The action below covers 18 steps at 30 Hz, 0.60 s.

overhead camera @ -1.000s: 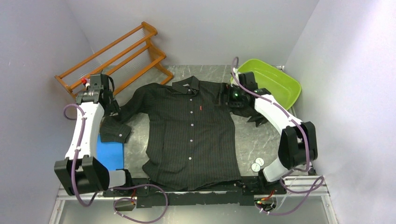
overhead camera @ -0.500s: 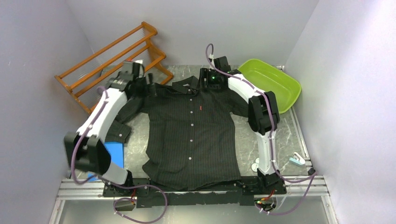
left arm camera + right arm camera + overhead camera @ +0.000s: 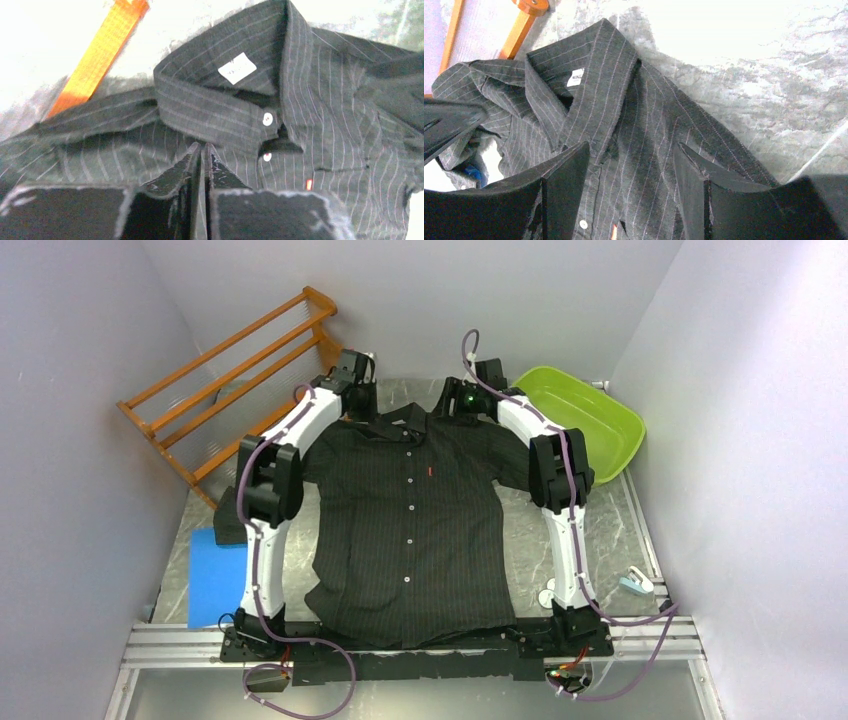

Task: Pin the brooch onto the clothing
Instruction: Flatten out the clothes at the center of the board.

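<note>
Top external view: the shirt (image 3: 410, 530) is spread flat, front up, in the middle of the table (image 3: 520, 530), collar at the far end and hem by the arm bases. A second ago the two arms were held out wide, one over each sleeve; since then both have been swung inward and stretched far forward, so that they now meet at the collar (image 3: 210, 115). The sleeves, splayed before, are still spread out from the body of the garment.

The left gripper (image 3: 202, 150) is pressed fully closed with nothing seen between its fingers, and is poised just above the collar's left side. The right gripper (image 3: 630, 150) is partly open and holds nothing; it hangs over the right shoulder seam.

From this it is judged that the cloth is being laid out and straightened – pinning has not begun, and no brooch is carried by either arm.

Around the shirt are a wooden rack (image 3: 235, 360) at the far left, a green tub (image 3: 590, 420) at the far right and a blue pad (image 3: 215, 585) at the near left. Two small pale discs (image 3: 549, 592) lie beside the right arm's base – possibly the brooch, though too small to tell. A long retreat from the collar would be needed to reach them, and the right arm's own links lie across that path.
</note>
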Tool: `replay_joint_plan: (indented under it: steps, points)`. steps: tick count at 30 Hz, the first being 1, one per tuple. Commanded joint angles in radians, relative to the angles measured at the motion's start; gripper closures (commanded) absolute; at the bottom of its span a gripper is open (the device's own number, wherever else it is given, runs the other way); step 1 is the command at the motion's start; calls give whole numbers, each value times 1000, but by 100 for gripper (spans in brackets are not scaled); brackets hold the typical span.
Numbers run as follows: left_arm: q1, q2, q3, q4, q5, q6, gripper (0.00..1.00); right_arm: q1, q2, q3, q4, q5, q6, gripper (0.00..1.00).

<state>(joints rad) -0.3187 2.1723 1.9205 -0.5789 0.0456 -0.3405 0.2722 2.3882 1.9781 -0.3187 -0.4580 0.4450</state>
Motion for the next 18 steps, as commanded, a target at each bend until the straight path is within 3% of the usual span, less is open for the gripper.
replay_joint_plan:
  steps: [1,4,18]
  points:
    - [-2,113,144,21,35,7,90,4,37,53,62,-62,23,35]
    - [-3,180,198,27,45,10,97,-4,64,73,49,-56,27,35]
    - [-25,440,412,108,-83,91,97,-88,111,105,-7,1,44,35]
